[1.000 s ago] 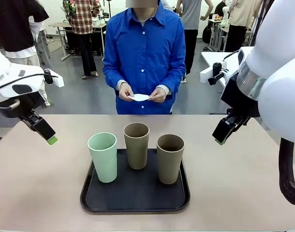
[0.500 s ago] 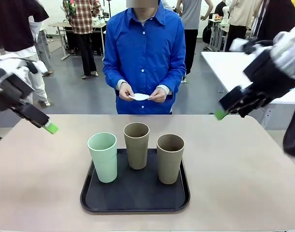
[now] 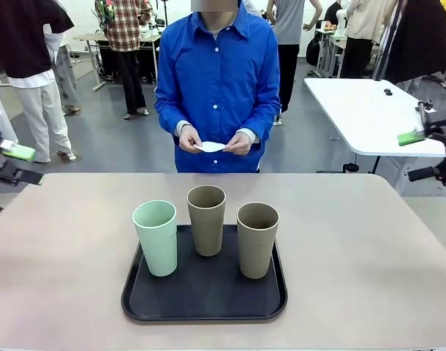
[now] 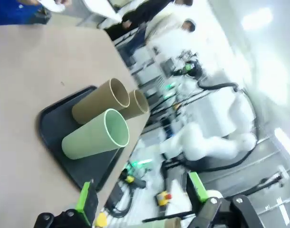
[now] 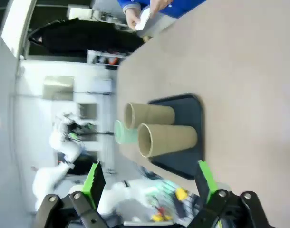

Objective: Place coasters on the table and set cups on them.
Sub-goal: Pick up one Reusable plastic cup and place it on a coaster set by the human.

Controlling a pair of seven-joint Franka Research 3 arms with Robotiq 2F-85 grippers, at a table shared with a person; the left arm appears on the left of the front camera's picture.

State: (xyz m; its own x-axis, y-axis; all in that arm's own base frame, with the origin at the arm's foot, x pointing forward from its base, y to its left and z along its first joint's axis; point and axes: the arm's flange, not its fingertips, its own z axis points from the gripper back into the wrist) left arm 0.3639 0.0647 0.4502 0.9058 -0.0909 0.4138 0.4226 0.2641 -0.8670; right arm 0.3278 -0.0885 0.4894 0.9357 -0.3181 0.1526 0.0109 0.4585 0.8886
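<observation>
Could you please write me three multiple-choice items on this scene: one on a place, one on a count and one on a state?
1. Where do the cups stand? A on the bare tabletop; B on a white table; C on the black tray.
2. How many cups are tan-brown? A one; B two; C three.
3. How are the left gripper and the right gripper? A open and empty; B shut on cups; C shut on coasters.
Answers: 1 C, all three bases rest inside the tray's rim. 2 B, the third is mint green. 3 A, in each wrist view the jaws stand wide apart with nothing between.
</observation>
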